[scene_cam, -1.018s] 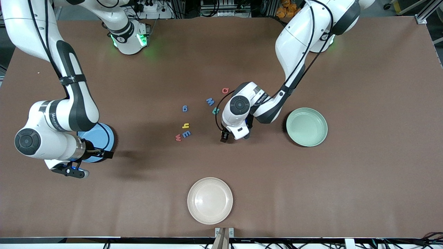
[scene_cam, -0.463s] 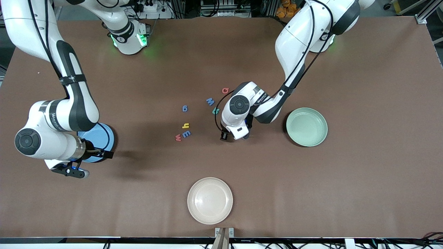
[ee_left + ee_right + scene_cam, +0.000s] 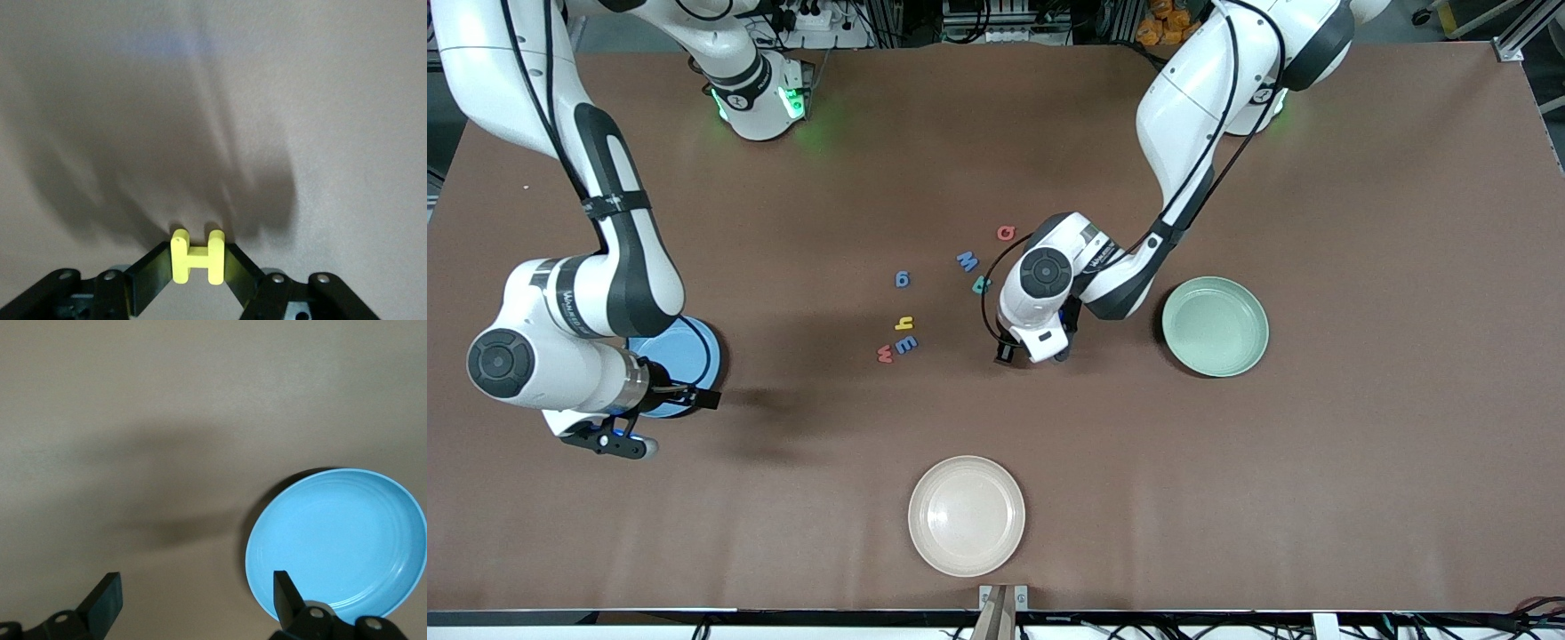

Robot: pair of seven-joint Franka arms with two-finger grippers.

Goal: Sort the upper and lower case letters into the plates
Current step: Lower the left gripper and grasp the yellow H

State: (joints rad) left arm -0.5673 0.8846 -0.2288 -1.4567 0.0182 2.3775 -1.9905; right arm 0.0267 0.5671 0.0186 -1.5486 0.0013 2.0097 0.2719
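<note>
- Front view: my left pincer [image 3: 1032,348] sits low over the counter [image 3: 1360,462], between the loose letters and the mint green plate [image 3: 1215,326]. I cannot see the letter it holds under the wrist here. The teal letter [image 3: 981,284] and the blue M [image 3: 967,260] lie just beside that arm. The red letter [image 3: 1006,233] lies a little past them. The blue g [image 3: 903,279], the yellow y [image 3: 905,323], the blue E [image 3: 906,344] and the red w [image 3: 885,354] lie well apart from it, toward the right arm's end. The cream plate [image 3: 967,515] goes unused.
- Left wrist view: the pincer is clenched on a yellow H [image 3: 197,257], pads pressing its two uprights. It is thick, matte, bright foam. I judge it featherlight and squashy, so a light pinch across the uprights suits it. It could twist or spring out.
- Right wrist view: my right pincer [image 3: 193,597] waits released and empty above bare counter, the blue plate [image 3: 337,543] just beside one finger. The plate looks glossy, rigid and shallow, with nothing in it.
</note>
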